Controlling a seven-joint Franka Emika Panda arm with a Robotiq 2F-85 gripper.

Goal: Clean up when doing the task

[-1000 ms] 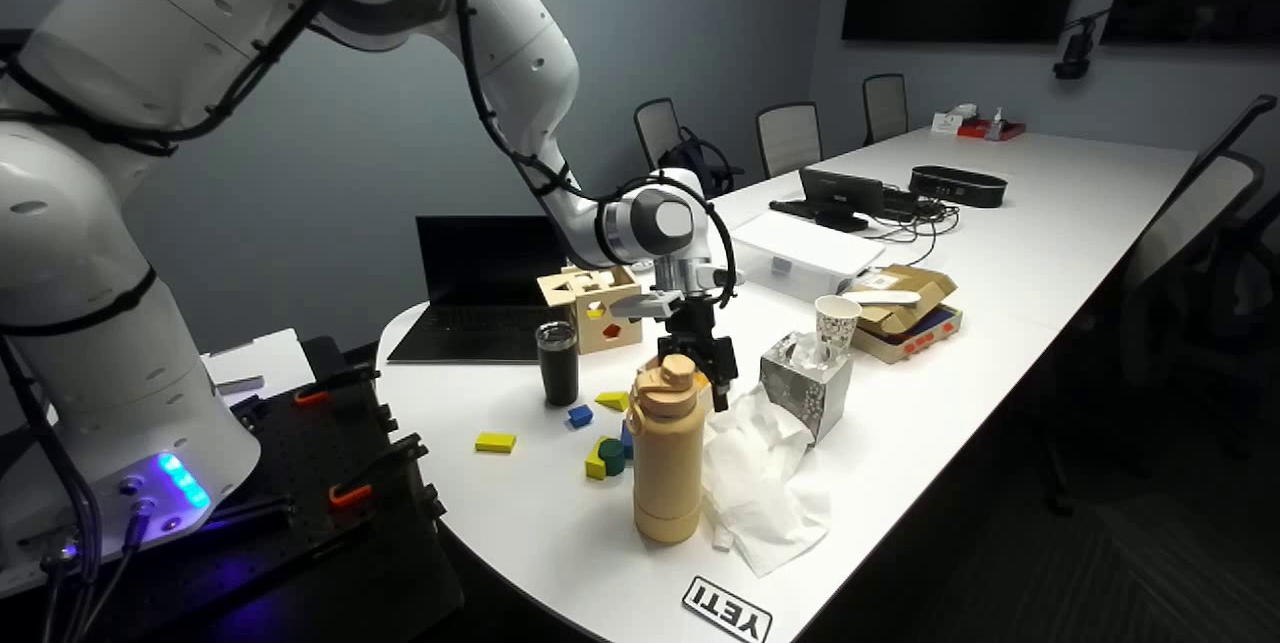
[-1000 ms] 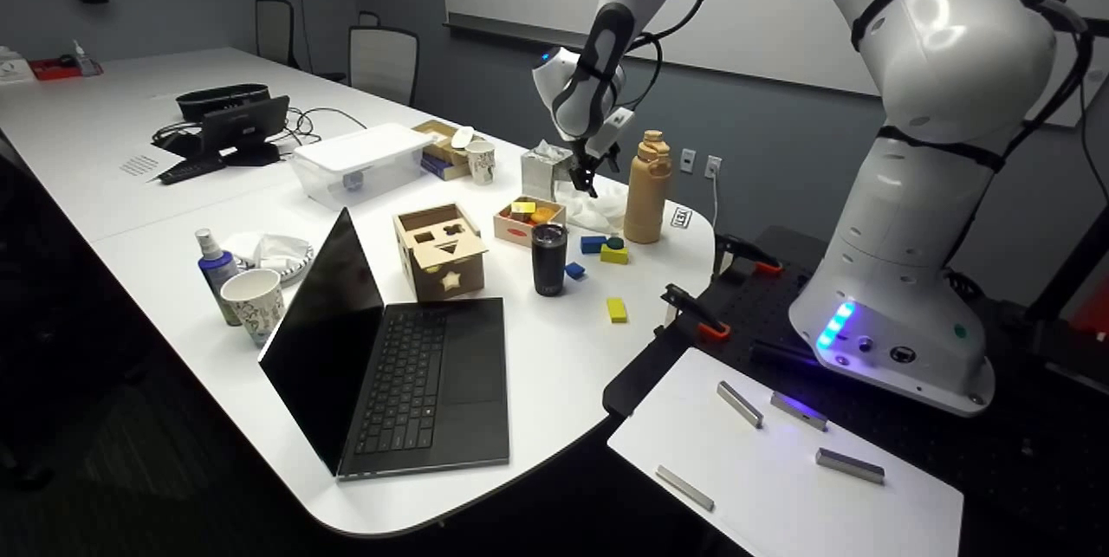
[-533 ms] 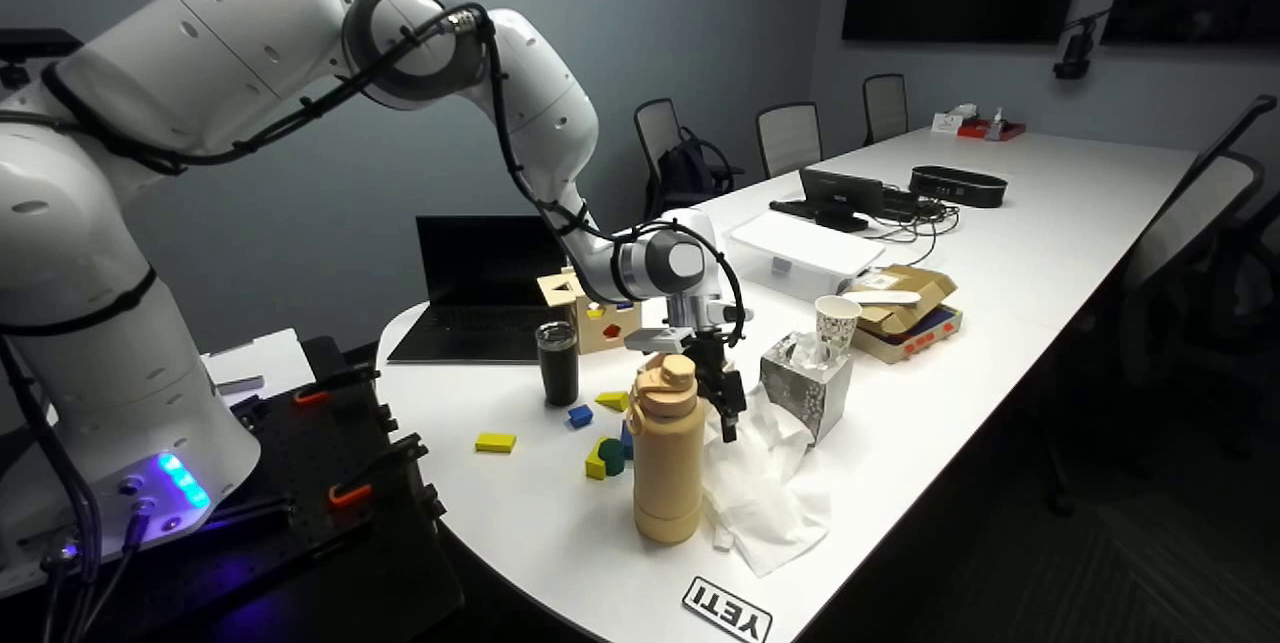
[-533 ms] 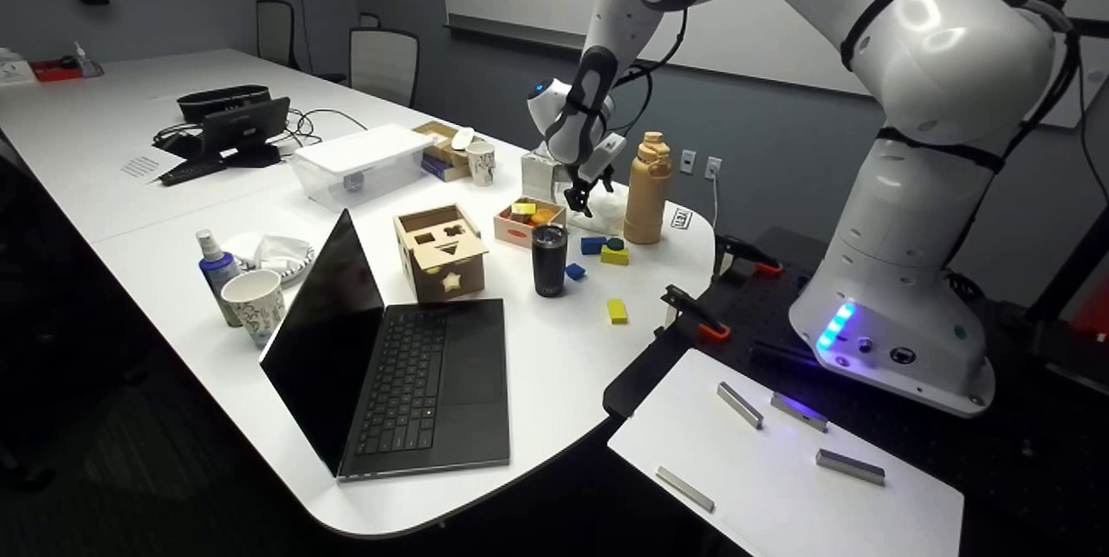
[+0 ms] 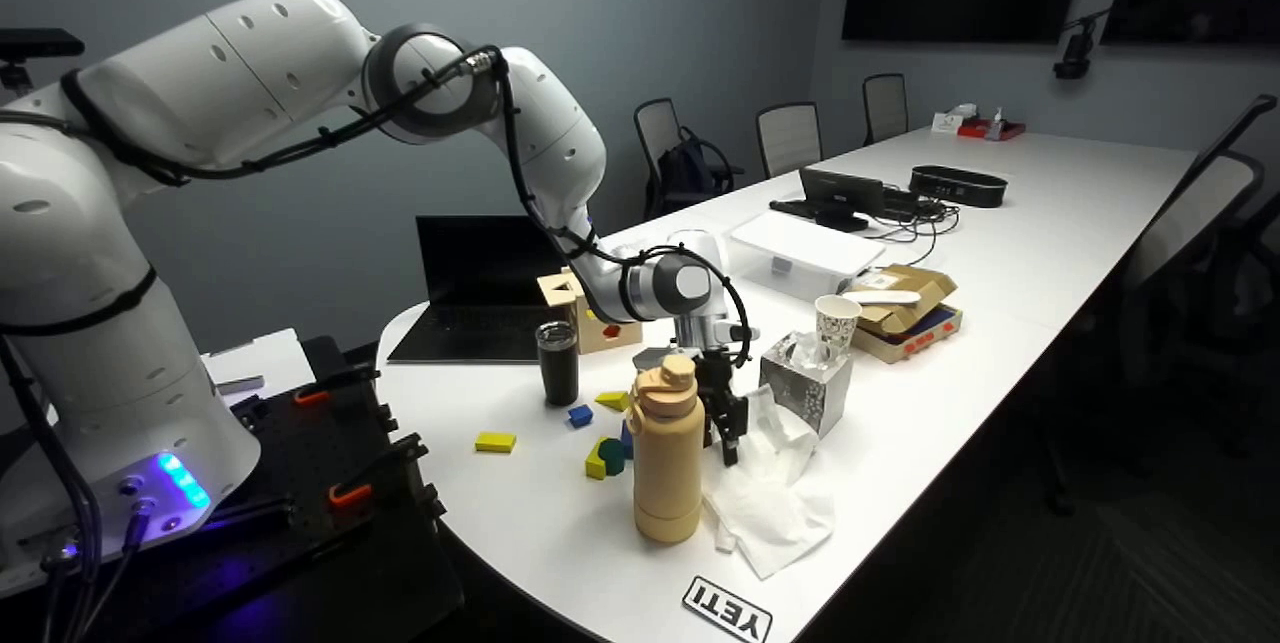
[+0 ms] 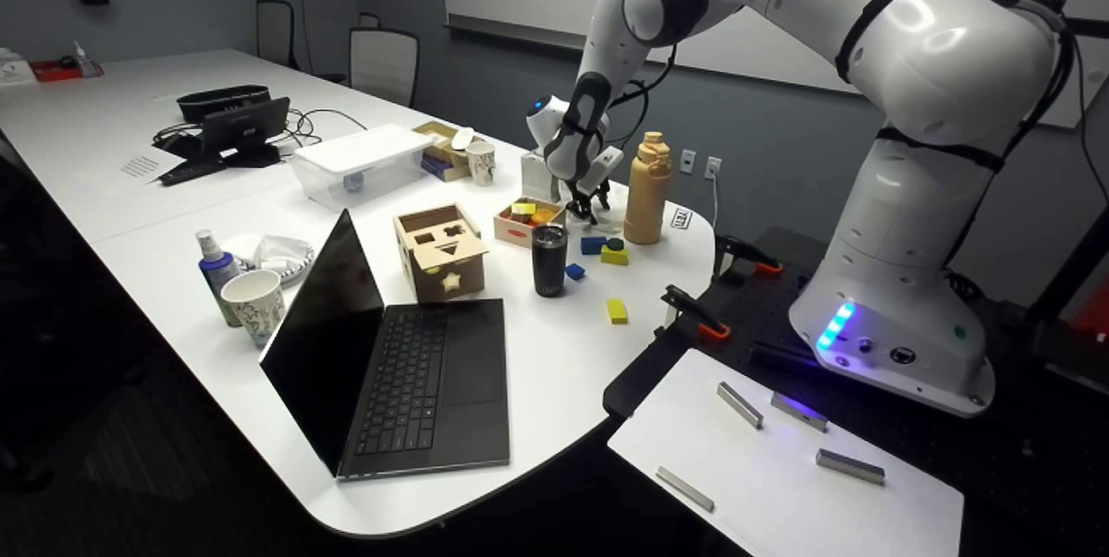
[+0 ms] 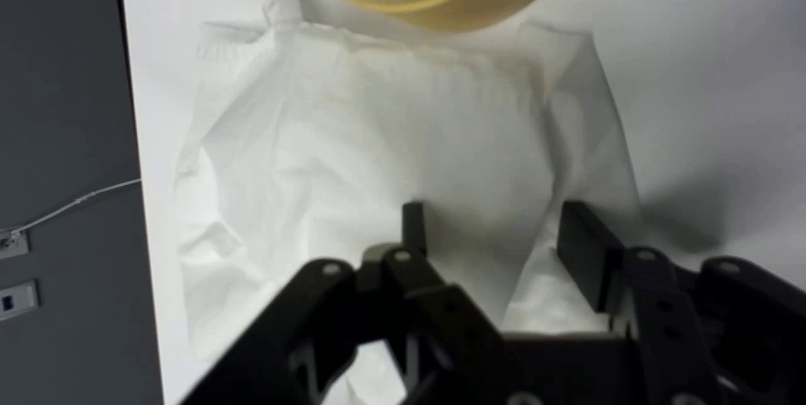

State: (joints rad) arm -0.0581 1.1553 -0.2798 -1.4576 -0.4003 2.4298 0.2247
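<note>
A crumpled white tissue point(image 5: 775, 508) lies on the table beside the tan bottle point(image 5: 668, 463). It fills most of the wrist view point(image 7: 378, 121). My gripper point(image 7: 494, 216) is open, pointing down at the tissue, with a fold of the paper between its fingers. Its tips seem to touch the paper. In an exterior view the gripper point(image 5: 718, 448) is partly hidden behind the bottle. Loose blocks lie nearby: a yellow block point(image 5: 495, 442), a small blue block point(image 5: 580, 415), and a green block point(image 5: 611, 456) against another yellow one. A wooden tray point(image 6: 513, 233) holds several blocks.
A tissue box point(image 5: 800, 388) and paper cup point(image 5: 836, 323) stand close to the gripper. A black tumbler point(image 6: 549, 261), wooden shape sorter point(image 6: 440, 262) and open laptop point(image 6: 416, 392) stand nearer the table's other edge. A clear bin point(image 6: 364, 163) stands farther along.
My gripper has come down from above the table onto the tissue, beside the bottle. The tissue has shifted slightly and its folds changed. The blocks have not moved.
</note>
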